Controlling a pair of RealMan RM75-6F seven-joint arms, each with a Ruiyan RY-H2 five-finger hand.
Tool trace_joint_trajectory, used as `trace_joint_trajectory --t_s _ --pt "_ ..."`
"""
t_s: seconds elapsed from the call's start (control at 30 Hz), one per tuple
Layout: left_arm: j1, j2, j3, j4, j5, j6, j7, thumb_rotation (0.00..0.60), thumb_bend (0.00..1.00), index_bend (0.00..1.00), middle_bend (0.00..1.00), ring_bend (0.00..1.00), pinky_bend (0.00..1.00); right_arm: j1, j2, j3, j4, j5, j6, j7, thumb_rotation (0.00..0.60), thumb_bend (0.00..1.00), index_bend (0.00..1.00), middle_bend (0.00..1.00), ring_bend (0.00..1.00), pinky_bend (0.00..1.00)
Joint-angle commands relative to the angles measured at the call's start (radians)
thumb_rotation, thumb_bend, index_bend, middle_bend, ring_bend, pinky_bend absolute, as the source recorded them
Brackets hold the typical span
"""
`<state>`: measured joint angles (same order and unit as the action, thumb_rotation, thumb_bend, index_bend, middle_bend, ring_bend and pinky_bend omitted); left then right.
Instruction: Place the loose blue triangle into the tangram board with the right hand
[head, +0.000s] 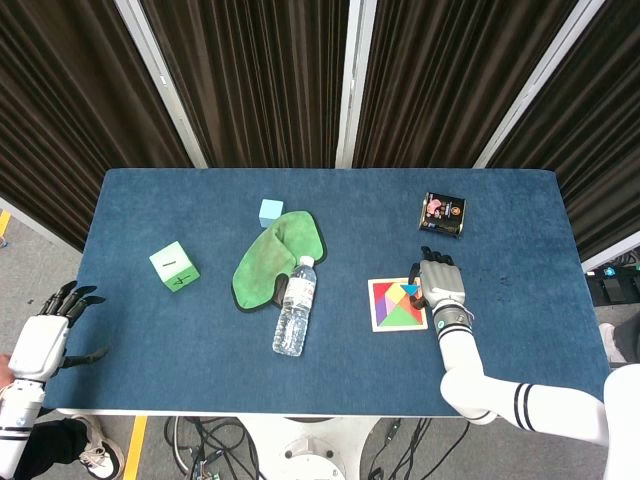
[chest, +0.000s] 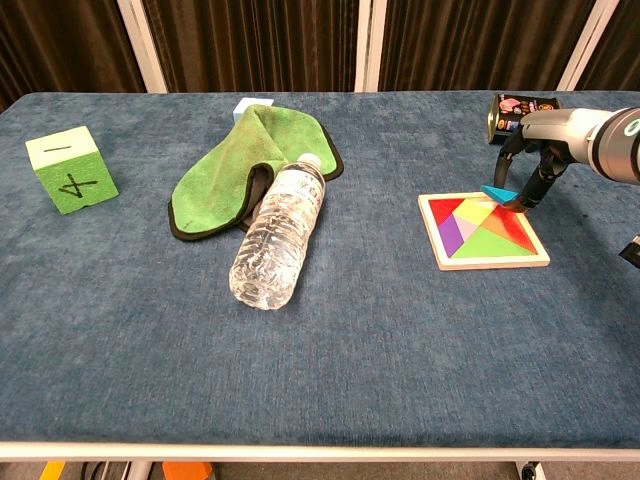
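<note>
Chest view, right hand (chest: 532, 170) pinching blue triangle (chest: 494, 192) over tangram board (chest: 484, 229), head view adds empty, spread left hand (head: 45, 335)

Dark pleated curtains (head: 260, 80) behind blue-clothed table (head: 200, 330)

Apparently "4" on green cube (chest: 70, 170)

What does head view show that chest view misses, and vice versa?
Only head view: the left hand, open and holding nothing, beyond the table's left edge.
Only chest view: the "4" marked on the green cube, and the blue triangle seen from the side, raised over the far right corner of the tangram board.
Both: the right hand pinching the triangle, plus the water bottle and green cloth.
</note>
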<state>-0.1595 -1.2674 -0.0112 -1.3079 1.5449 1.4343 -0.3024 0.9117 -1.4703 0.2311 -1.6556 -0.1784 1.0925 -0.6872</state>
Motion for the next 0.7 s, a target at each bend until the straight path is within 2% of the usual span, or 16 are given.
trace_joint_trajectory --t_s 0.03,0.7 --pt "0.001 -0.003 0.001 0.007 -0.001 0.000 -0.007 0.600 0.07 0.27 0.15 0.04 0.15 0.019 -0.012 0.024 0.003 0.044 0.023 -0.023 0.600 0.23 0.60 0.00 0.00 0.00" --pt "0.002 -0.014 0.001 0.048 -0.001 0.001 -0.054 0.600 0.07 0.27 0.15 0.04 0.15 0.038 -0.082 0.052 0.075 0.099 0.063 -0.078 0.600 0.23 0.60 0.00 0.00 0.00"
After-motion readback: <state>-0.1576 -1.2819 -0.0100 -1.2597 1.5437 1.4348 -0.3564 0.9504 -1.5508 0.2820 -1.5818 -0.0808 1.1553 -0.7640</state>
